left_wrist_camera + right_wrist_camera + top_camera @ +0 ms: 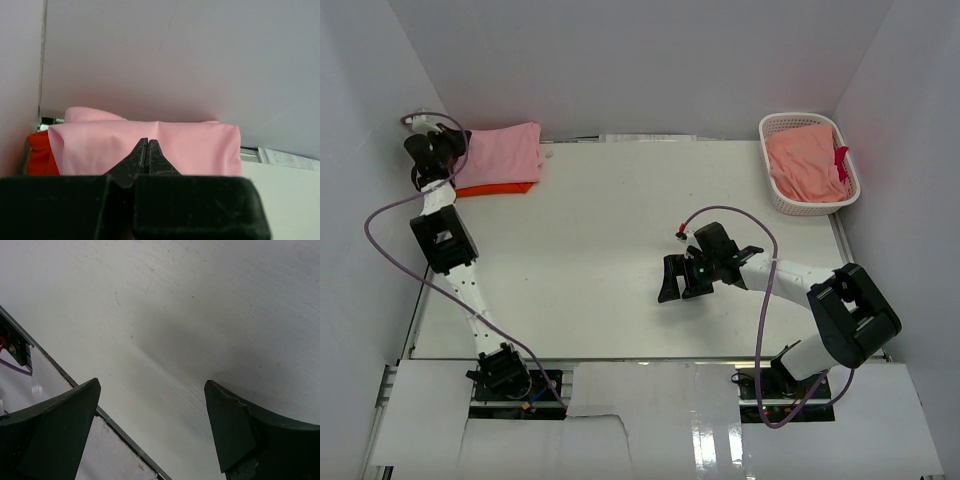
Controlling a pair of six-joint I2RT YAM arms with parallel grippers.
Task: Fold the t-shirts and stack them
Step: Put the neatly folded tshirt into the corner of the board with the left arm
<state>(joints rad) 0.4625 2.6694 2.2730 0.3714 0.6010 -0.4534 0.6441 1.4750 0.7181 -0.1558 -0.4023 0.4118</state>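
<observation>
A folded light pink t-shirt (505,153) lies on a bright orange t-shirt (498,188) at the table's far left corner. Only an orange edge shows under the pink. In the left wrist view the pink shirt (200,147) fills the middle, with the orange one (39,156) at its left. My left gripper (462,152) is shut, its tips (146,142) pressed together with no cloth between them, at the pink shirt's left edge. My right gripper (680,284) is open and empty, low over bare table near the middle (151,385).
A white lattice basket (773,190) stands at the far right corner and holds a salmon-coloured cloth (805,162) with a red bit at its right side. White walls close in the table at the back and sides. The table's near edge (65,376) runs below the right gripper.
</observation>
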